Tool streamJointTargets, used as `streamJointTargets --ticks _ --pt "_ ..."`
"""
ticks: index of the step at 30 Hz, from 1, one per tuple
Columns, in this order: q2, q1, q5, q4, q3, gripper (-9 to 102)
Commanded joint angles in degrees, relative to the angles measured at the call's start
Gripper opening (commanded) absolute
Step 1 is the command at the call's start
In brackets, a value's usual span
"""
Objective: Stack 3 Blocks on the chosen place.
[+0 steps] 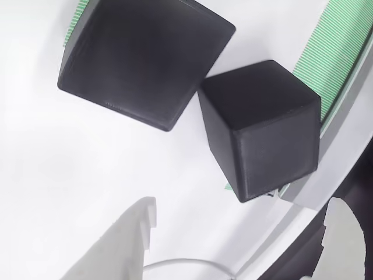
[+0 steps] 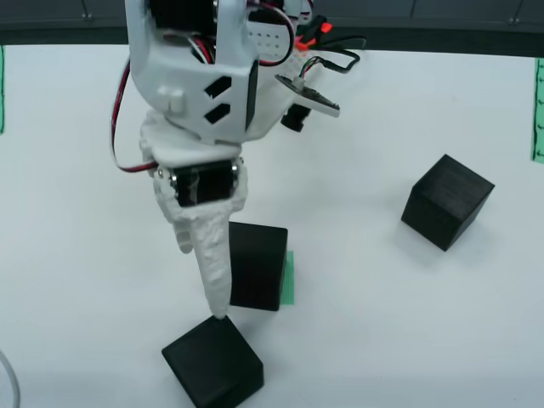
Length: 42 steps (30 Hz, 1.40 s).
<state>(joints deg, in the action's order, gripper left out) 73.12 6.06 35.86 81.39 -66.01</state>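
Three matte black cubes with fine layer lines and softly rounded edges lie on the white table (image 2: pixel 408 323), largest thing in the fixed view from the front. Next in size, the white arm (image 2: pixel 204 93) reaches down, its claw (image 2: pixel 219 313) pointing at the table just above the nearest block (image 2: pixel 212 361); its pale fingers (image 1: pixel 125 245) stand apart, gripping nothing, in the view that rides on the claw. A middle block (image 2: pixel 257 265) sits on the small green patch (image 2: pixel 289 277), covering most of it, close behind the nearest one. Well apart to the right in the front view rests the far block (image 2: pixel 448 201), turned corner-on.
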Motion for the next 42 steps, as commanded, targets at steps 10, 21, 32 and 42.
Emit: streamJointTargets --ticks 10,21,32,42 --pt "-14.2 -2.1 1.3 -0.3 17.4 36" --pt "-24.3 -1.8 2.5 -0.1 26.3 35" --pt "-28.1 -2.7 2.5 -0.4 27.2 30" --pt "-21.8 -1.7 2.5 1.6 23.5 23"
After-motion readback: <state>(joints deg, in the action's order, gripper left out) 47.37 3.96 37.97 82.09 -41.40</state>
